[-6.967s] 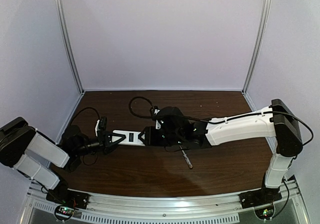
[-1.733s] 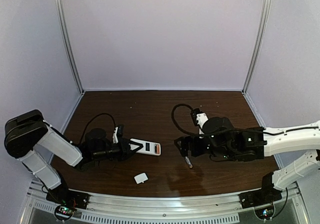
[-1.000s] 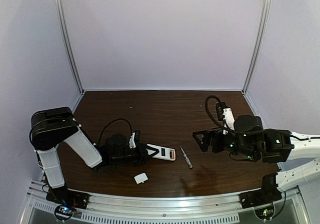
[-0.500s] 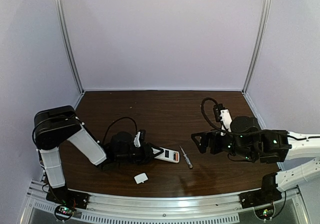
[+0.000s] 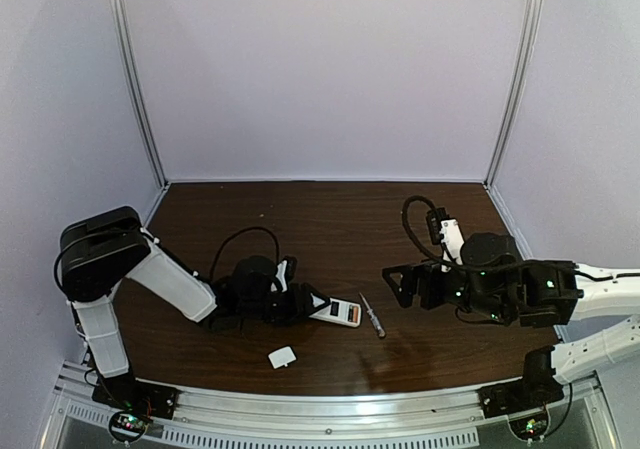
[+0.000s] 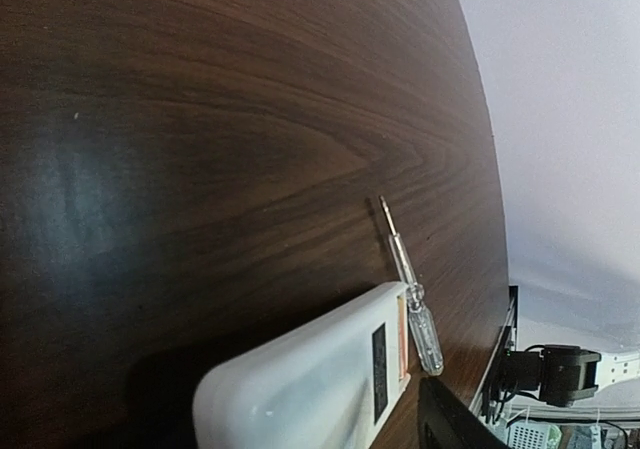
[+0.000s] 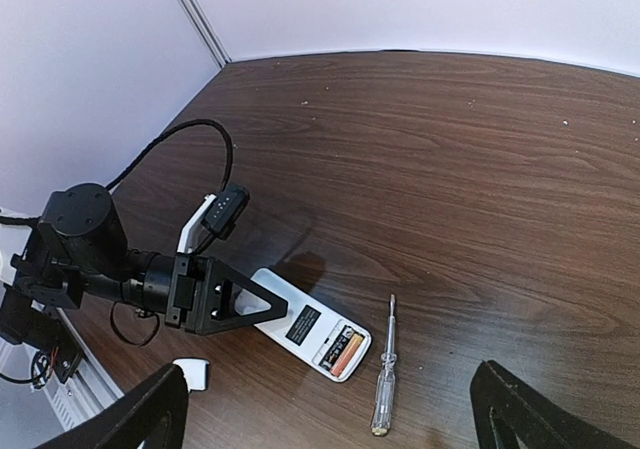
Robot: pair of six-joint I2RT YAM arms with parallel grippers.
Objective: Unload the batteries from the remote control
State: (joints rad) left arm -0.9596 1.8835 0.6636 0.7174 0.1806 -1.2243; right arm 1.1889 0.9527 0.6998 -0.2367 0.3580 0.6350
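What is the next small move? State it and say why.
Probably lower the right gripper onto the batteries: the remote control lies flat with them exposed, the cover lies apart, and that gripper hangs open, away from the remote.

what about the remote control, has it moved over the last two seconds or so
Yes. The remote control has slid to the right in the top view, closing on the screwdriver, which has stayed put.
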